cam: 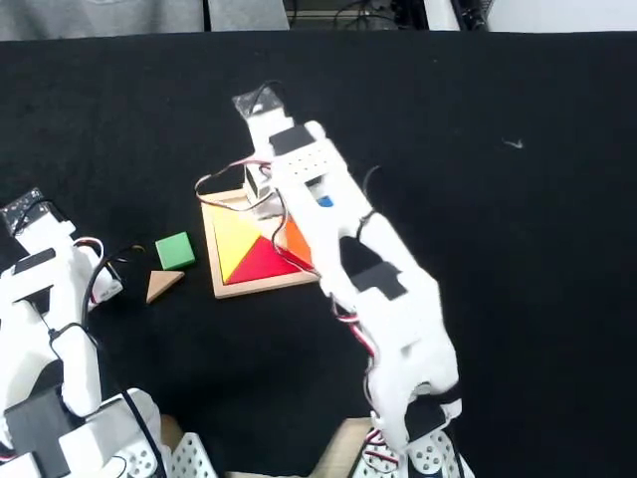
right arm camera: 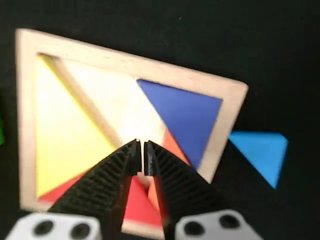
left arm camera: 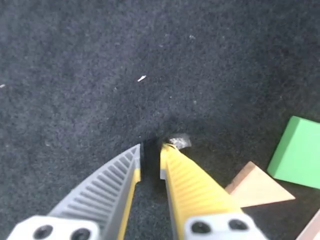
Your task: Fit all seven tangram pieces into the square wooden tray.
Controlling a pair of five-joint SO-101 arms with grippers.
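Tray [right arm camera: 150,67] of pale wood lies straight below the right gripper [right arm camera: 140,147], whose jaws are drawn to a thin slit with nothing between them. Its tips hang over the middle of the tray, where the pieces meet.

Inside the frame, around those tips:
- a large yellow triangle [right arm camera: 65,135] fills one side
- a dark blue triangle [right arm camera: 185,112] lies against the opposite rim
- an orange piece [right arm camera: 176,146] shows just beside the blue one
- a red piece [right arm camera: 135,202] lies at the near rim, partly hidden by the fingers

Between yellow and blue a stretch of bare wooden floor [right arm camera: 117,100] is uncovered. Just beyond the rim on the blue side, a light blue triangle [right arm camera: 262,150] lies flat on the black cloth [right arm camera: 250,30], apart from the tray.

In the high view the right arm [cam: 348,259] slants across the tray and covers its right part, so only yellow, red and a strip of orange show there.

On the tray's other side, well away from it, the left gripper [left arm camera: 150,150] is low over the cloth, its jaws likewise narrowed to a slit and empty. Near its tips lies a tan triangle [left arm camera: 257,187], and just past that a green square [left arm camera: 297,152]. The two are close but apart, with the square nearer the tray. A white speck [left arm camera: 142,78] sits on the cloth ahead of the fingers
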